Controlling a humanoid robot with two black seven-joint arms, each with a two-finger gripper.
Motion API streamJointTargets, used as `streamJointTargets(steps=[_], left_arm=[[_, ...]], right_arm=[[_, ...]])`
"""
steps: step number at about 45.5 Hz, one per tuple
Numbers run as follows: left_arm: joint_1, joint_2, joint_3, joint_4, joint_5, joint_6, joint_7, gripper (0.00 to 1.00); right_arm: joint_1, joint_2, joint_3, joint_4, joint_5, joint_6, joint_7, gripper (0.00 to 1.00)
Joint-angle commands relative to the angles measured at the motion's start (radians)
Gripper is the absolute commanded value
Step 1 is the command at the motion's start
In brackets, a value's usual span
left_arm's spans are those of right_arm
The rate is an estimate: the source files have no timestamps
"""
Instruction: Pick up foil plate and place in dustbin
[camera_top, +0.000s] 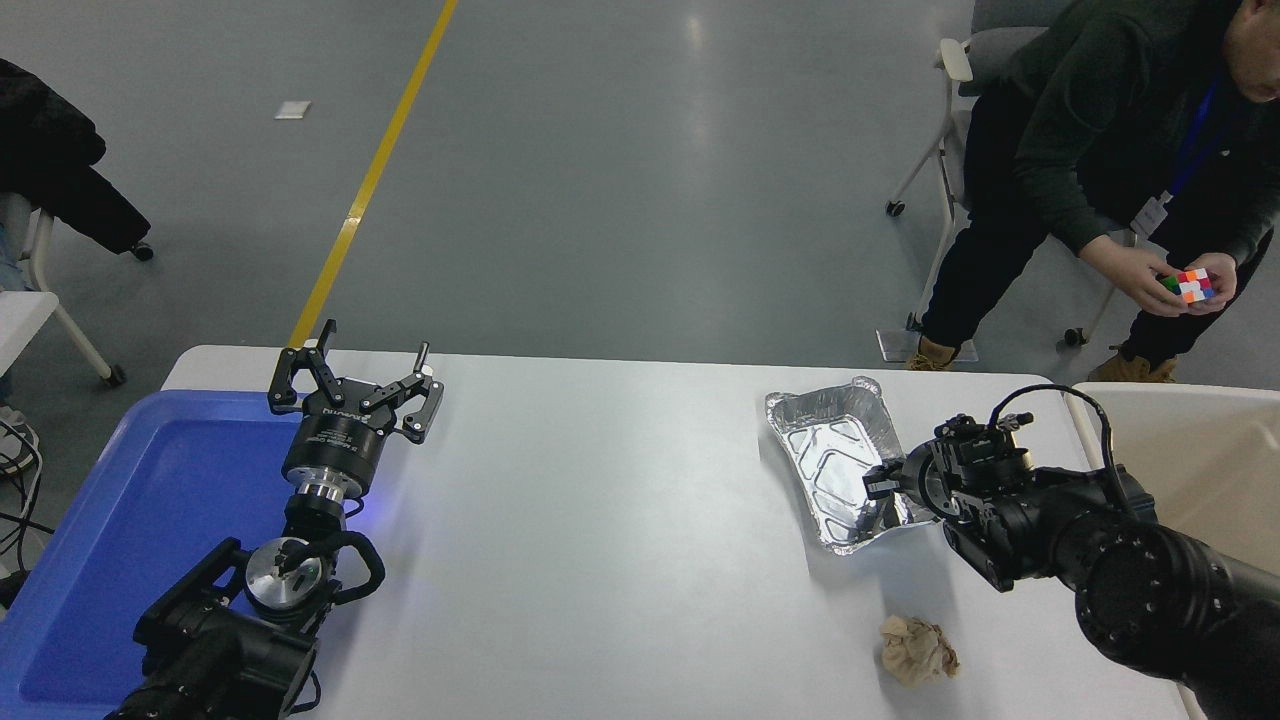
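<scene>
Gripping the near right rim of the foil plate, your right gripper has its jaws pinched narrow onto the crimped edge, one finger dipping inside the tray. You have the plate on the white table, stretching ahead and to the left of the pincer. Just behind and to the right of that pincer sits the dustbin, its pale rim showing past your arm, apart from the plate. Nearer to you than the pincer lies a crumpled brown paper ball, clear of the plate. Far off to the pincer's left, your left gripper is parked with its jaws spread wide, beside the blue tray. Beyond the table a person turns a colourful cube in both hands.
</scene>
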Motion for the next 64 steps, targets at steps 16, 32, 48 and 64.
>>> streamJointTargets(steps=[16,32,48,64], left_arm=[[0.0,0.0,0.0,0.0,-0.001,0.0,0.0,0.99],[0.0,0.0,0.0,0.0,0.001,-0.002,0.0,0.99],[0.0,0.0,0.0,0.0,0.001,-0.002,0.0,0.99],[0.002,0.0,0.0,0.0,0.001,-0.002,0.002,0.99]], right_arm=[[0.153,0.0,0.041,0.139,0.019,0.083,0.011,0.0],[0.596,-0.319,0.074,0.773,0.033,0.214,-0.006,0.0],[1.098,-0.555,-0.029,1.106,0.035,0.425,-0.058,0.0],[1.483,-0.655,-0.153,1.239,0.056,0.611,-0.098,0.0]])
